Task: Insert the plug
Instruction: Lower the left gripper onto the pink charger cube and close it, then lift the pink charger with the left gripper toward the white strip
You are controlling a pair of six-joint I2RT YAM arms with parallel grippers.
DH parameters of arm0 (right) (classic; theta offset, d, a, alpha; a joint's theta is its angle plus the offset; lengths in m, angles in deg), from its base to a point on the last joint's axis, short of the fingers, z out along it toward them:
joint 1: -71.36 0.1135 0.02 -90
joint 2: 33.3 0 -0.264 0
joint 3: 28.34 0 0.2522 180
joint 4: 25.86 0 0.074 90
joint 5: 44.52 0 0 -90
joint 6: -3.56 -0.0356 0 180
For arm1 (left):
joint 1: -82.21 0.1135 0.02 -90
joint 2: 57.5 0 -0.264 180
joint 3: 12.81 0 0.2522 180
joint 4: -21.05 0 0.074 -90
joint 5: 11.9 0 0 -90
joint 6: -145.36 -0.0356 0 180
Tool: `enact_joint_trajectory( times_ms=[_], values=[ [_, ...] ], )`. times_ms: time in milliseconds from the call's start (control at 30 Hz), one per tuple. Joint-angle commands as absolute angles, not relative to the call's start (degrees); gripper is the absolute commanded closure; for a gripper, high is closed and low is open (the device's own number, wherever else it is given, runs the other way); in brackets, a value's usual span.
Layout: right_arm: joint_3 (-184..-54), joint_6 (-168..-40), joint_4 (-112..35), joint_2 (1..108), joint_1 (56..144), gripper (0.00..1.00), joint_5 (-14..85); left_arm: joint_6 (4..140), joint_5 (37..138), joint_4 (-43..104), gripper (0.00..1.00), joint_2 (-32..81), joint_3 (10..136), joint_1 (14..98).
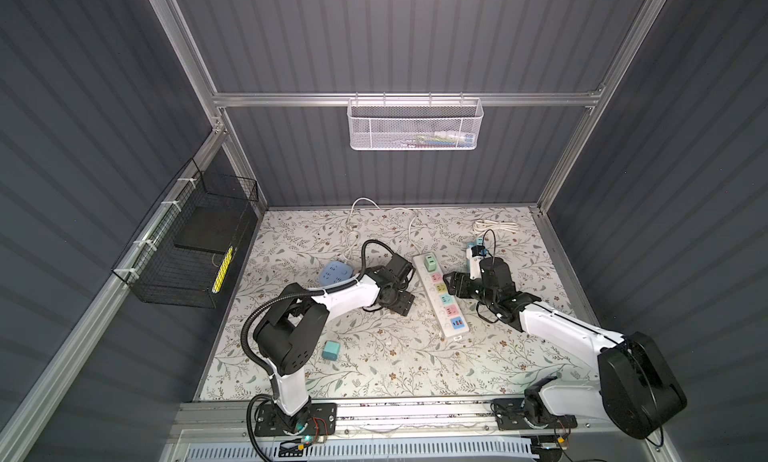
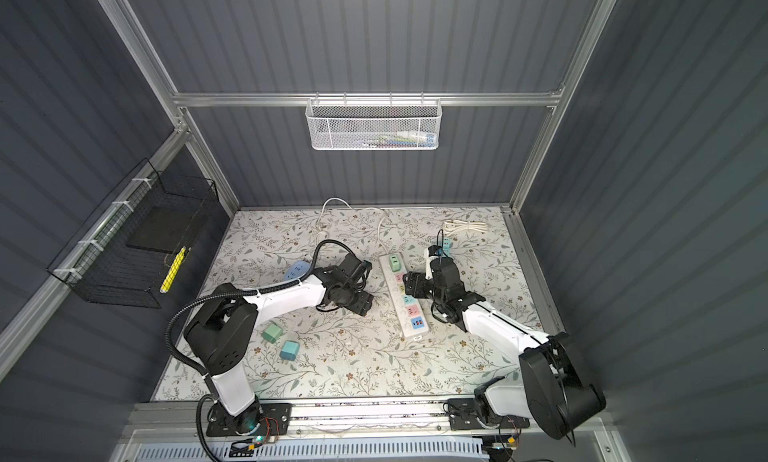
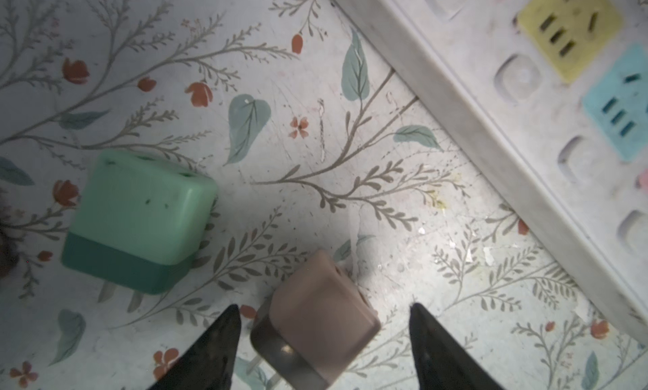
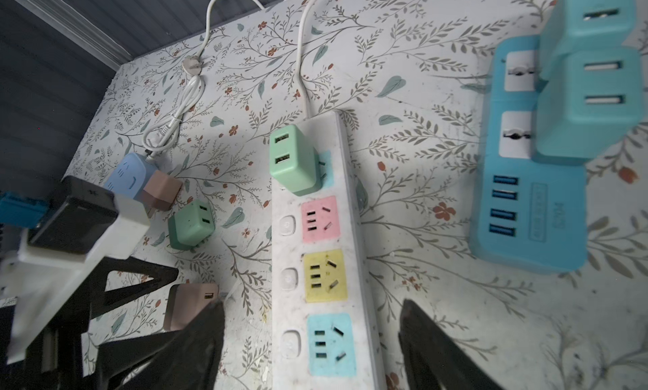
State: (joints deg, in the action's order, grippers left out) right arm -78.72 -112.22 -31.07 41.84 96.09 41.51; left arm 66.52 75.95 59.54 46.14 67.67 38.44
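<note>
A pink-brown plug (image 3: 322, 321) lies on its side on the floral mat, prongs showing. My left gripper (image 3: 322, 309) is open around it, with a small gap on each side. The same plug (image 4: 191, 305) shows in the right wrist view beside the white power strip (image 4: 347, 181). The strip (image 1: 451, 333) has pink, yellow and blue sockets, and a green plug (image 4: 292, 160) sits in its far socket. My right gripper (image 4: 312, 302) stands open, straddling the strip over the blue socket (image 4: 329, 342). In both top views the grippers (image 1: 401, 304) (image 1: 451, 283) flank the strip.
A loose green plug (image 3: 140, 220) lies close to the left gripper. A teal plug (image 1: 331, 350) lies nearer the front. A light blue socket block (image 1: 334, 273) with another pink plug (image 4: 162, 191) sits at the left. A blue power strip (image 4: 526, 213) stands to the right.
</note>
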Motion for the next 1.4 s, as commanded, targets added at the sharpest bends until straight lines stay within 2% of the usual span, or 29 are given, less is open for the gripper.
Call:
enact_joint_trajectory(
  times_ms=[0,367,667,1033,1367],
  values=[
    [-78.24,-112.81,-29.42,41.03,96.04,0.21,44.04,67.35,78.09,61.95,0.26,45.77,66.57,38.46],
    [-79.28,-111.89,-31.24,41.52,96.05,0.20,44.44,71.23,77.35,63.00,0.28,44.01,64.32,32.51],
    [-79.37,-111.74,-31.40,41.34,96.06,0.20,44.59,72.66,65.38,68.43,0.30,45.69,67.26,31.38],
    [-79.45,-111.60,-31.63,41.63,96.06,0.20,44.44,72.15,67.16,68.48,0.31,49.97,72.62,31.34],
    [-79.73,-111.45,-31.80,42.03,96.06,0.20,44.25,72.94,64.91,67.43,0.37,52.81,74.26,31.37]
  ],
)
